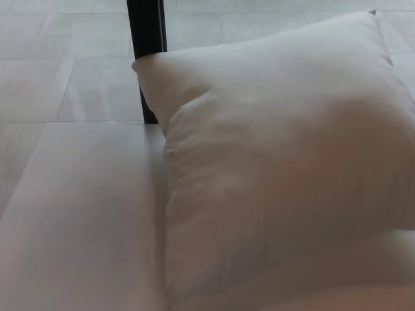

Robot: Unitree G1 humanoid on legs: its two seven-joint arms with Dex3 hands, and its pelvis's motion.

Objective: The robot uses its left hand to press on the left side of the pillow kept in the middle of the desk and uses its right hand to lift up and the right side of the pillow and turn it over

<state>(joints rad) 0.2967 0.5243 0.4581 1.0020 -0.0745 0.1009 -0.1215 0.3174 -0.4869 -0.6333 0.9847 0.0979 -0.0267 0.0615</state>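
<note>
Currently: plump white fabric pillow (285,175) lying on pale smooth desk (78,220), overhanging far edge. Neither hand showing; grip state unknowable. Advising: pinning left side firmly before lifting right.

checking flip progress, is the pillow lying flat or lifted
Cannot tell for sure: the pillow fills the right of the view on the desk; no hand shows.

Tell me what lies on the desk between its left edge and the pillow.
Nothing: in the head view, the desk is bare from its left edge to the pillow. No robot hand shows.
</note>
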